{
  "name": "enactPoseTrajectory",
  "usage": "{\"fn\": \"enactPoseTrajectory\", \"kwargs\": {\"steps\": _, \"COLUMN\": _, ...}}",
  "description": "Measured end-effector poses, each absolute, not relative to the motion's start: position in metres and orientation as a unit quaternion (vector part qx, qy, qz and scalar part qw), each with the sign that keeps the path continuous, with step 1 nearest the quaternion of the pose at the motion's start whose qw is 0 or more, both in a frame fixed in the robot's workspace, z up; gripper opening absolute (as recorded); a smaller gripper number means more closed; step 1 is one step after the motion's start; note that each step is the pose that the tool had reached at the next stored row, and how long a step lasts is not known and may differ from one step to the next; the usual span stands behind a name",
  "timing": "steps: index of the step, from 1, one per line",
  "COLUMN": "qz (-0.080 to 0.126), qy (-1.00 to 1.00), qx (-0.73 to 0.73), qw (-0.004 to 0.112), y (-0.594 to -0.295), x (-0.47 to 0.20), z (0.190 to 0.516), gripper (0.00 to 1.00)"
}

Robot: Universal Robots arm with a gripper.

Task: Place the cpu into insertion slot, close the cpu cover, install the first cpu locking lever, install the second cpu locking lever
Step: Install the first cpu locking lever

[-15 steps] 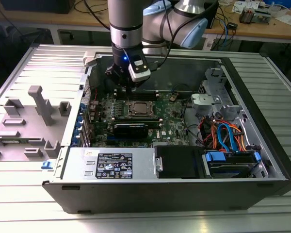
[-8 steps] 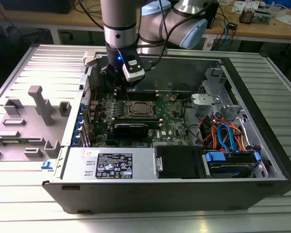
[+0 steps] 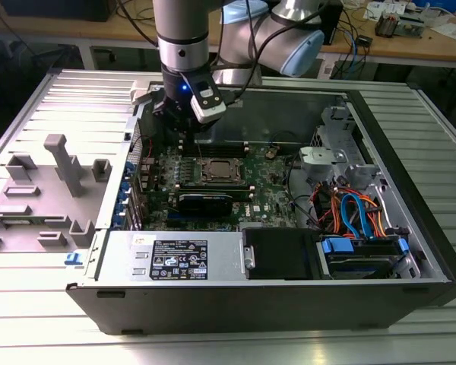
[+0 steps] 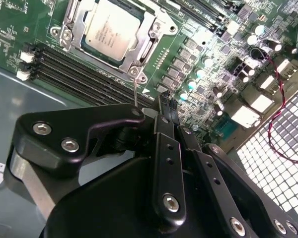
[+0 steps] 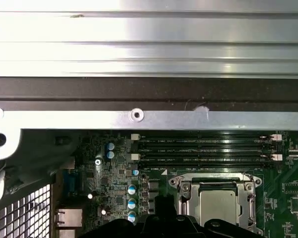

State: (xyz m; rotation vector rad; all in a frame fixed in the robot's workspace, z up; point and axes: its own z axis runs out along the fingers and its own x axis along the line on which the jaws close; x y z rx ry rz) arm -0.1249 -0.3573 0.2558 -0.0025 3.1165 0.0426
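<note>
Black gripper point(image 4: 165, 101) linkages sat closest in the second wrist view, the fingers point(image 4: 167, 148) drawn together at their tips with nothing held between them, poised over the green motherboard point(image 4: 198, 64) beside the long memory slots point(image 4: 74, 72). Near the middle of the exterior view, inside the open computer case point(image 3: 251, 304), the cpu point(image 3: 216, 172) lay seated in the insertion slot point(image 4: 134, 71), with the cpu cover point(image 4: 148, 39) lying flat around its silver top. Beside the slot's nearest corner, a thin wire lever point(image 4: 134, 91) stood up toward the fingertips.
</note>
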Motion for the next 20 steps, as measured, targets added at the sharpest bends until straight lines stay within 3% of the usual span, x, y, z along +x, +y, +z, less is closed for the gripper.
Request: {"fn": "enactPoseTrajectory", "kwargs": {"steps": 20, "qz": 0.014, "qy": 1.0, "qx": -0.005, "qw": 0.012, "y": -0.3498, "x": -0.1225, "z": 0.2558, "gripper": 0.11}}
